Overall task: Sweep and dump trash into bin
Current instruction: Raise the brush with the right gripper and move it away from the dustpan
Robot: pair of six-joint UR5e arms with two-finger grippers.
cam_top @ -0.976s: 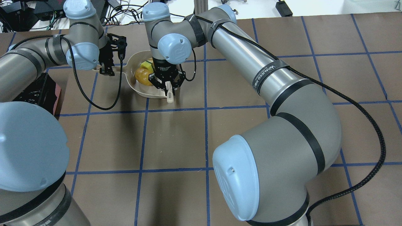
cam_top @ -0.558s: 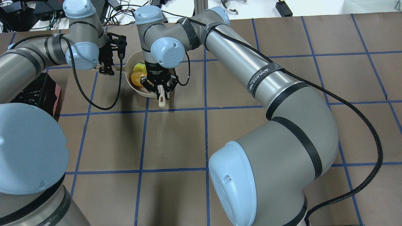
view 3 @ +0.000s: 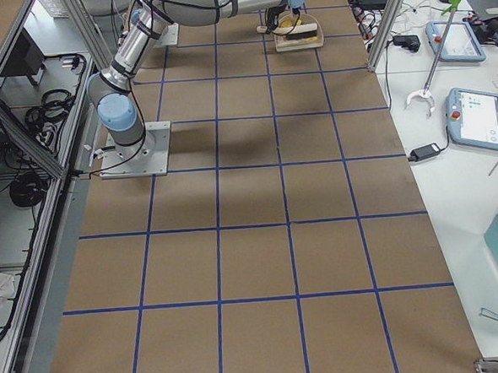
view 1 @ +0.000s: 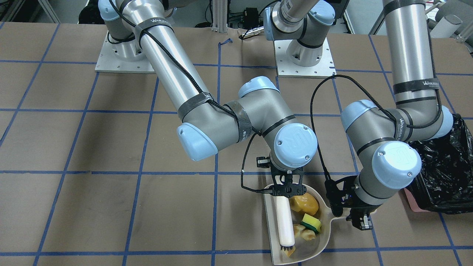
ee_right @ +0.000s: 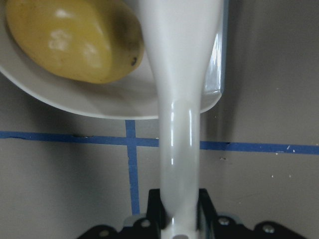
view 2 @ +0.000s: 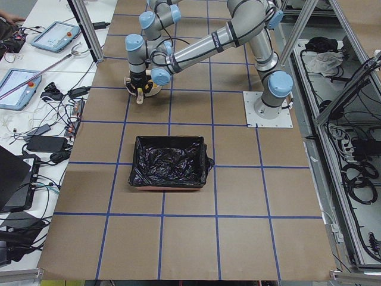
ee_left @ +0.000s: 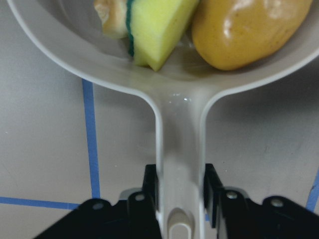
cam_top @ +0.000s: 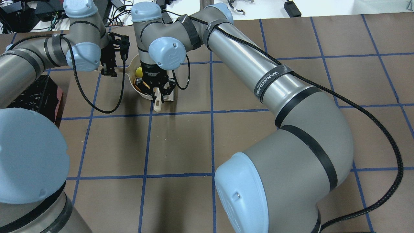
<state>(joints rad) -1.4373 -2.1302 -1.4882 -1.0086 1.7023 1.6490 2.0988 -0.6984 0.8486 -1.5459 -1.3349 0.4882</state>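
**Front-facing, overhead and wrist views.** The left gripper (ee_left: 179,185) has its fingers (ee_left: 149,180) pinching the handle of a beige dustpan (view 1: 324,238), which lies on the brown worktop (view 1: 111,207) (gridded with blue tape). The right gripper (ee_right: 179,201) points down over the pan's near end, and its fingers (ee_right: 155,205) are clamped on the handle of a white brush (view 1: 283,218). The brush lies along the pan's straight side, bristle end at the far edge.

All the trash sits inside the dustpan, between the brush and the curved wall:
- The amber potato-like lump (view 1: 303,205) is nearest the right gripper.
- The yellow sponge wedge (view 1: 311,222), green backing showing, leans against the lump.
- The tan croissant-like piece (view 1: 305,233) is just beyond the sponge.

The pink bin (view 2: 169,164), lined with a crinkled black bag, stands on the worktop on the robot's left, well apart from the dustpan.
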